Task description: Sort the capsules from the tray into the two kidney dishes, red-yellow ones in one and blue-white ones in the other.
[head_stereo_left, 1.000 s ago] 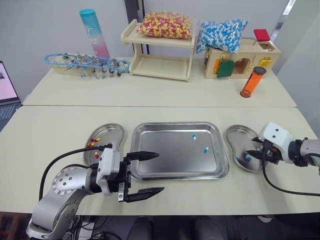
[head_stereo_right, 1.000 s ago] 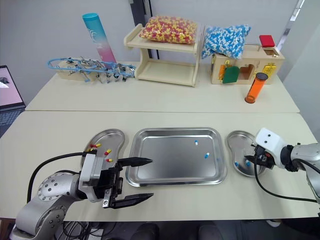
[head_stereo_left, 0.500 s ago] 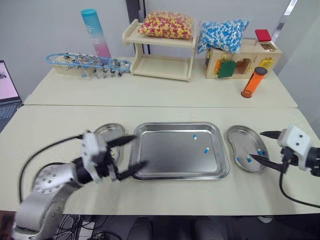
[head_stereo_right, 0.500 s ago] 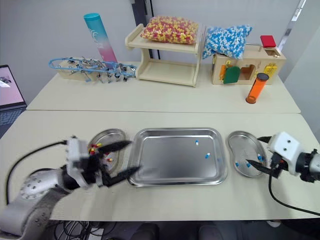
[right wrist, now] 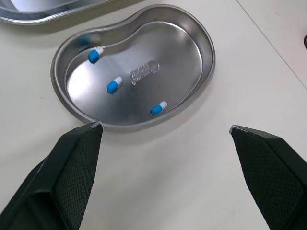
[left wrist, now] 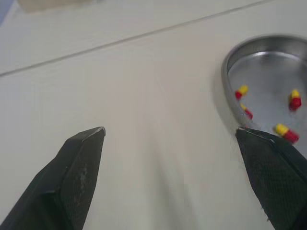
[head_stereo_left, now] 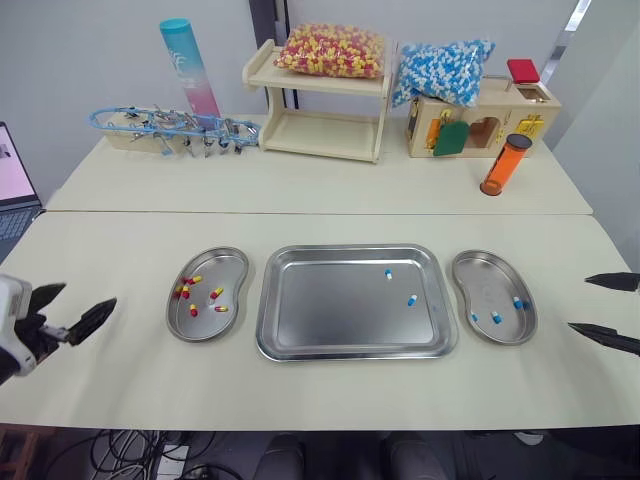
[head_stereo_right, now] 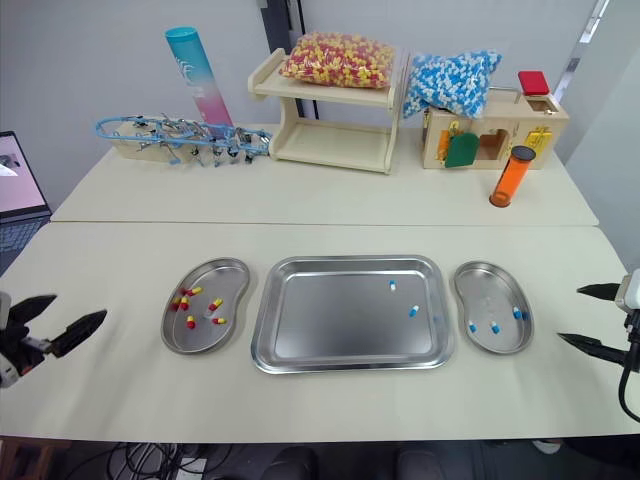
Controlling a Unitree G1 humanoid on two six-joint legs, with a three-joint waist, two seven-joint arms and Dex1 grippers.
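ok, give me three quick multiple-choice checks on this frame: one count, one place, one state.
1. How many blue-white capsules lie in the right dish, beside the tray?
A) one B) three C) six

2. The loose red-yellow capsules lie in:
A) the left dish B) the tray C) the right dish

3. The right end effector is:
A) shut on a capsule B) open and empty C) shut and empty

Answers:
1 B: the right wrist view shows three in that dish.
2 A: every loose red-yellow one sits in that dish.
3 B: its fingers stand wide apart with nothing between them.
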